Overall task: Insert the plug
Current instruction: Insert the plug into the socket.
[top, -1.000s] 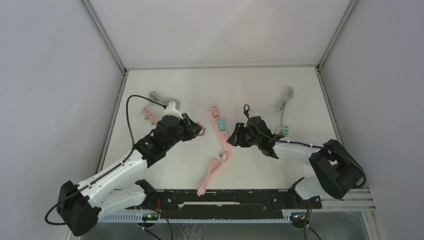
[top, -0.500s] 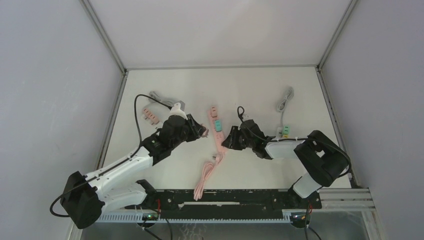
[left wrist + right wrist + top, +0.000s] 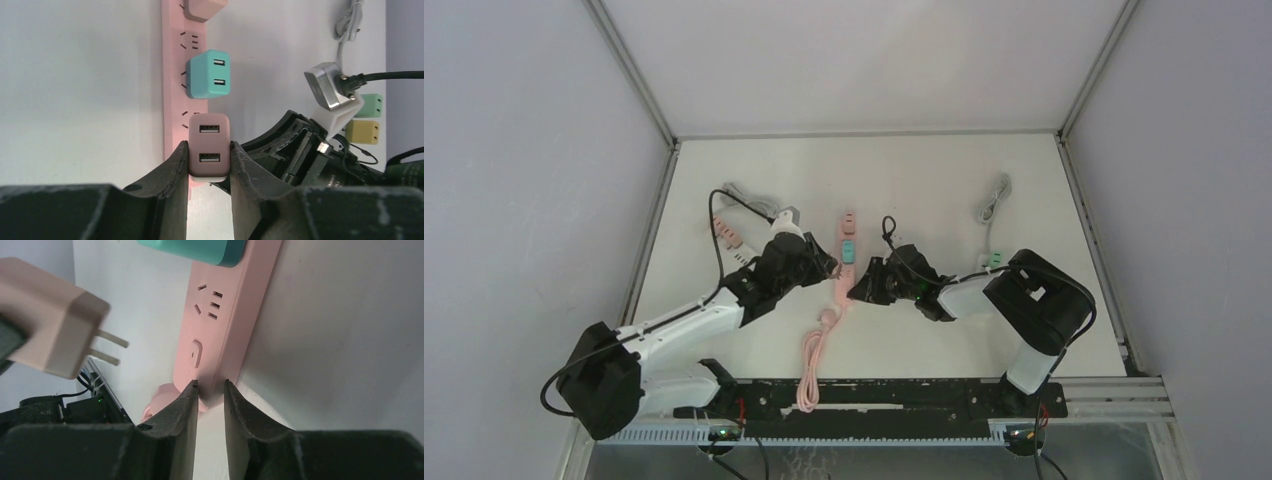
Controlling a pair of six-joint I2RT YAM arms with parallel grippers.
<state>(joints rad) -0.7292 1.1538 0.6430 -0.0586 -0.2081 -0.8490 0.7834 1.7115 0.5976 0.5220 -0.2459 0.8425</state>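
My left gripper is shut on a dusty-pink USB charger plug, held above the pink power strip; its prongs hang clear of the strip's free socket. A teal charger sits plugged into the strip, with a pink plug beyond it. My right gripper is closing on the strip's near end. In the top view the left gripper and right gripper flank the strip.
The strip's pink cable coils toward the front rail. A white strip and grey cable lie at back left. A grey cable and green and yellow adapters lie at right.
My right gripper and the power strip have shifted left across the table. The strip has turned to lie nearly straight away from me, with the held plug over it.
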